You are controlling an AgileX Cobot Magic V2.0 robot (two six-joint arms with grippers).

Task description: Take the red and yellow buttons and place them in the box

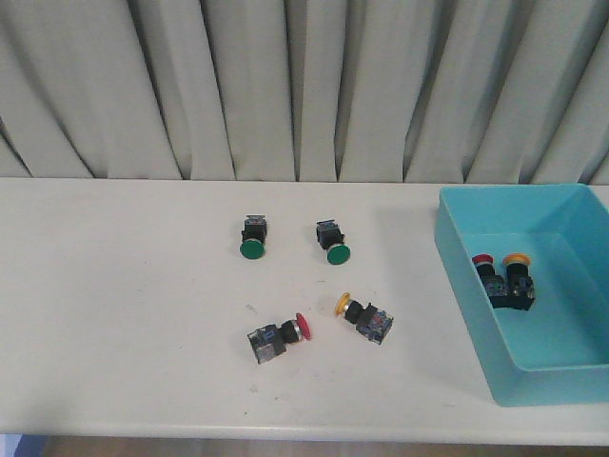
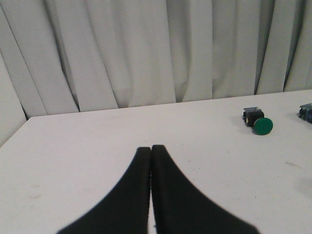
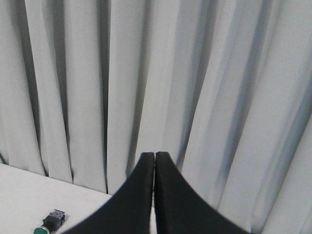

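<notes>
A red-capped button (image 1: 277,336) and a yellow-capped button (image 1: 365,316) lie on their sides on the white table (image 1: 114,314), near its front middle. The turquoise box (image 1: 466,276) stands at the right; inside it lie a red button (image 1: 488,273) and a yellow button (image 1: 519,276). Neither gripper shows in the front view. My left gripper (image 2: 150,148) is shut and empty above bare table. My right gripper (image 3: 155,155) is shut and empty, raised and facing the curtain.
Two green-capped buttons (image 1: 252,237) (image 1: 333,241) lie behind the loose pair. One green button shows in the left wrist view (image 2: 258,121) and one in the right wrist view (image 3: 50,222). A grey curtain (image 1: 304,86) hangs behind the table.
</notes>
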